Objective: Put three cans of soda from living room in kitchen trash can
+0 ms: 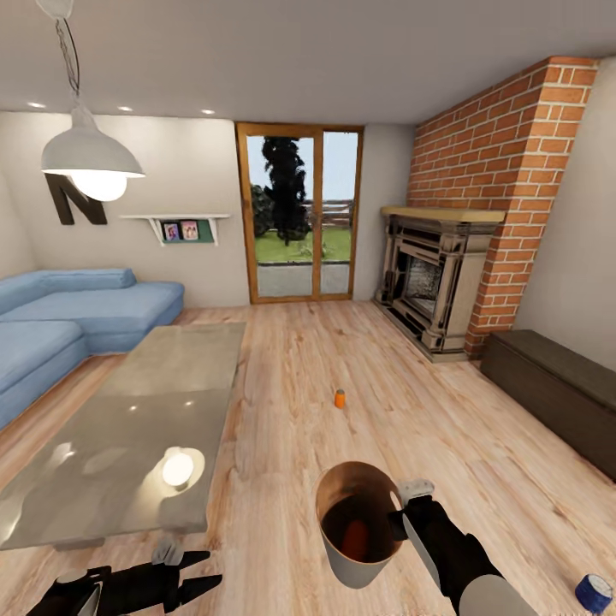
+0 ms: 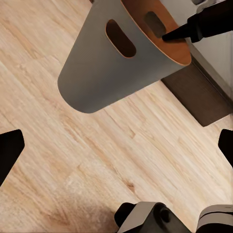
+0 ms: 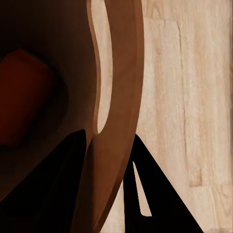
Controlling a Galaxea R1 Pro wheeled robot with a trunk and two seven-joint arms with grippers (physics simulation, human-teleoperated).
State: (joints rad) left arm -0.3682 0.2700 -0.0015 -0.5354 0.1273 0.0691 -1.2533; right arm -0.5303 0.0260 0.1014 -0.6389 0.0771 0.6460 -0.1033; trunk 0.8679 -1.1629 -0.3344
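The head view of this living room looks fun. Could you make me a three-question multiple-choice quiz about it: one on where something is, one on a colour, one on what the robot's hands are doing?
1. Where is the loose orange can?
A. on the glass table
B. on the wood floor
C. on the sofa

2. What colour is the can by the robot's right arm?
A. dark blue
B. green
C. red

3. What is the right gripper doing?
A. hanging open
B. holding a can
C. clamping the bin's rim

Answers:
1 B: it stands on bare planks between table and fireplace.
2 A: blue body, pale top.
3 C: its fingers straddle the bin wall; another orange can lies inside.
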